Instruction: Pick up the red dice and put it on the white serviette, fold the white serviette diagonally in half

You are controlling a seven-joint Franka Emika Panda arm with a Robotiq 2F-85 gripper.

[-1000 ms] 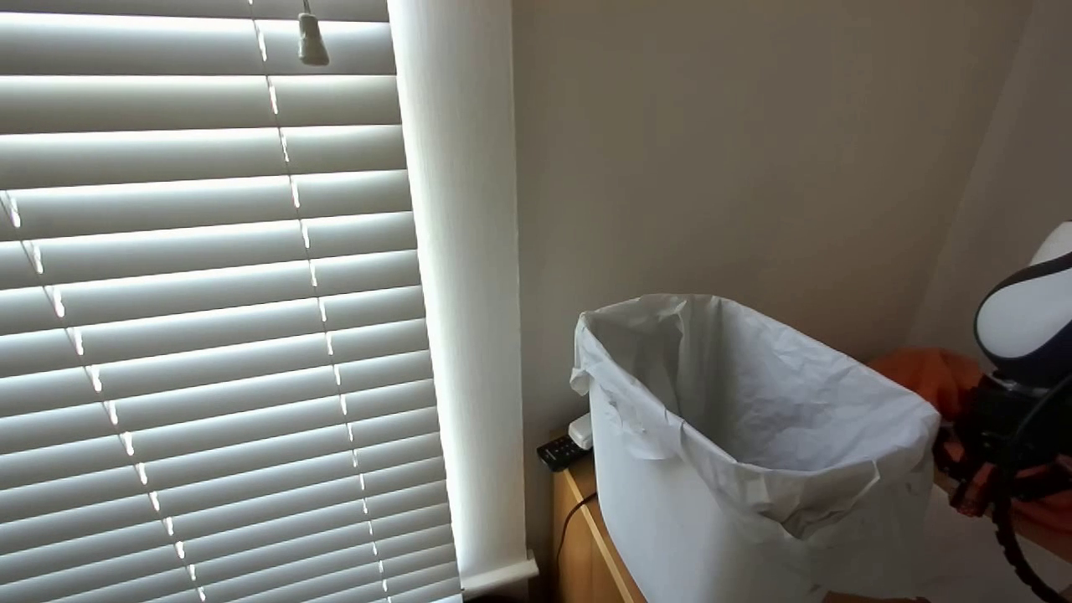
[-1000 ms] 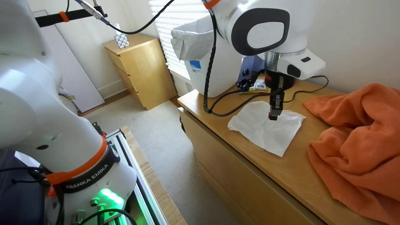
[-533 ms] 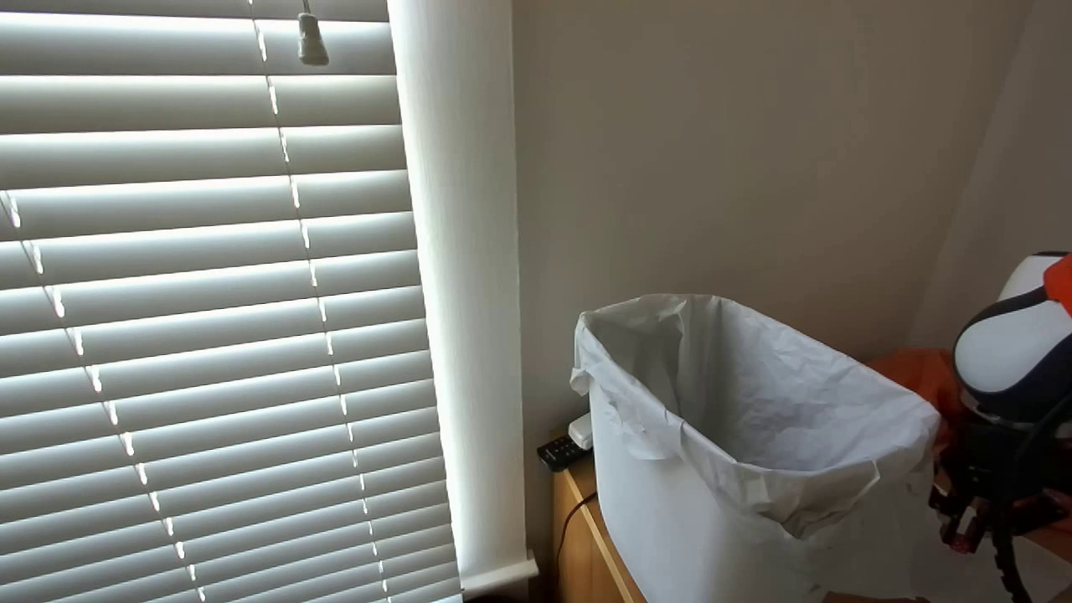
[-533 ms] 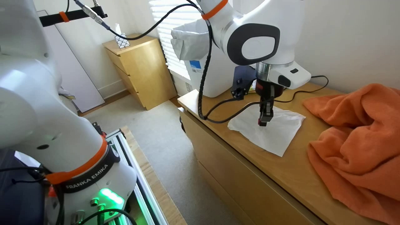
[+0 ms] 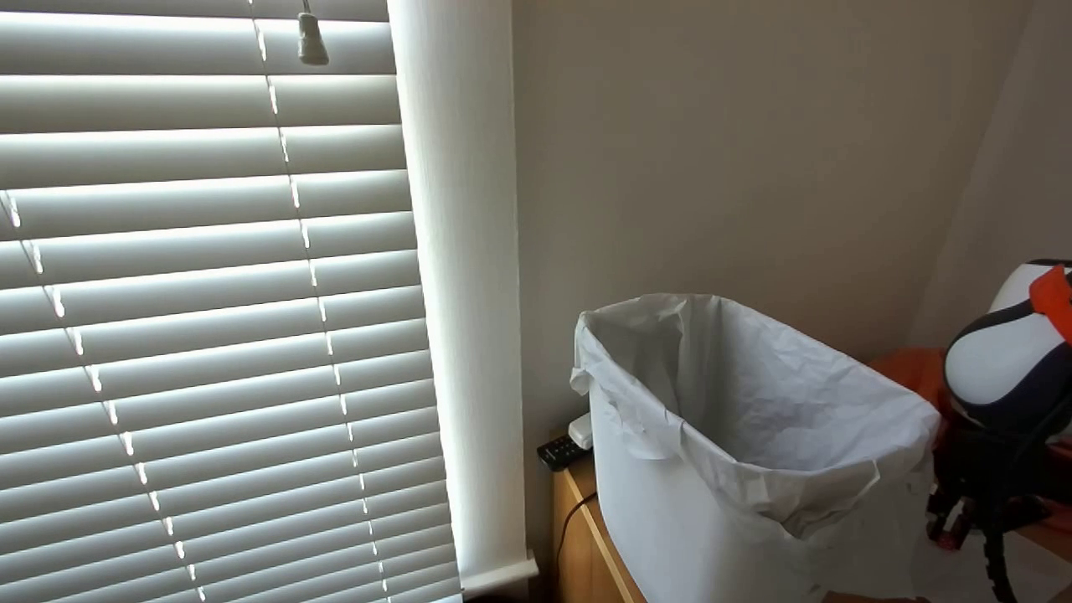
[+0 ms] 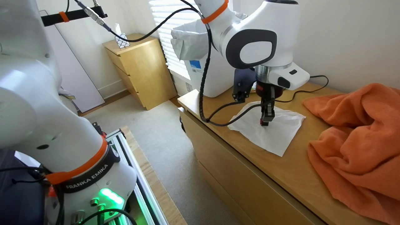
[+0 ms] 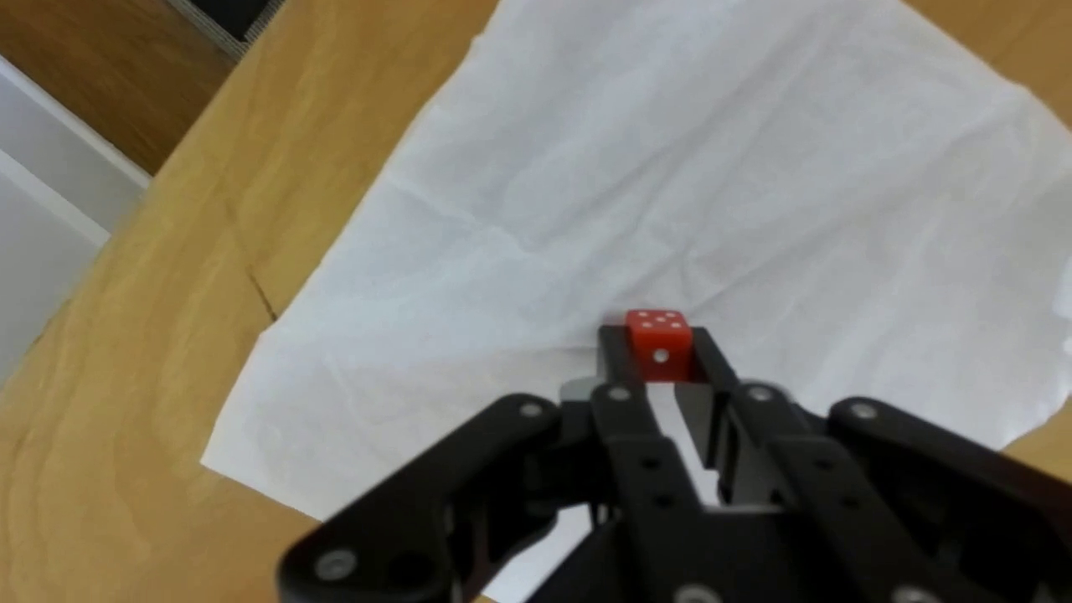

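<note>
The white serviette (image 6: 278, 140) lies unfolded and slightly creased on the wooden dresser top. It fills most of the wrist view (image 7: 469, 251), and part of it shows at the lower right of an exterior view (image 5: 1026, 574). My gripper (image 7: 658, 353) is shut on the red dice (image 7: 659, 345), which sits between the fingertips with a five face and a one face showing. The gripper (image 6: 265, 122) points down over the middle of the serviette, with a bit of the red dice (image 6: 262, 122) visible. The dice is close above the serviette or touching it; I cannot tell which.
An orange cloth (image 6: 359, 150) lies heaped on the dresser to the right of the serviette. A white lined bin (image 6: 212, 72) stands behind it, also in an exterior view (image 5: 712, 519). A black cable (image 6: 300, 92) runs along the back. The dresser's front edge (image 6: 231, 142) is near.
My gripper has moved down and to the left in the exterior view showing the serviette, carrying the dice toward the serviette's middle. In the last half second it has barely moved. The serviette is unchanged.
</note>
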